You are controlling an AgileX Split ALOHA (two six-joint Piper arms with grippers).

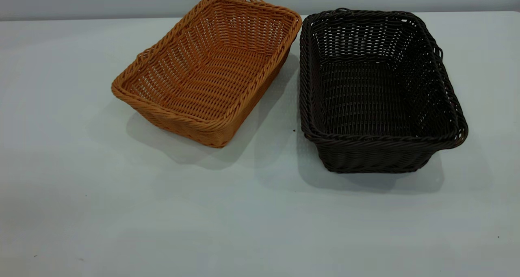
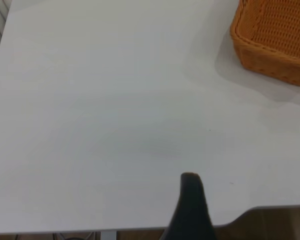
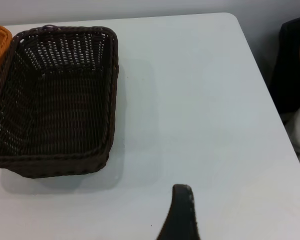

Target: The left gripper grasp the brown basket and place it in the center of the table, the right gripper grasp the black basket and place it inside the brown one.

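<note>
The brown basket [image 1: 207,66] stands on the white table [image 1: 122,212] at the back, left of the middle and turned at an angle. The black basket [image 1: 373,94] stands upright just to its right, and their far corners almost touch. Both are empty. Neither gripper shows in the exterior view. Only a black tapering part of my left gripper [image 2: 190,205] shows, over bare table well away from the brown basket's corner [image 2: 277,40]. Only a black part of my right gripper [image 3: 182,210] shows, over bare table beside the black basket [image 3: 55,100].
The table's edge [image 2: 269,207] runs close by my left gripper. In the right wrist view a dark shape [image 3: 294,65] stands beyond the table's side edge. A grey wall [image 1: 81,1] runs behind the table.
</note>
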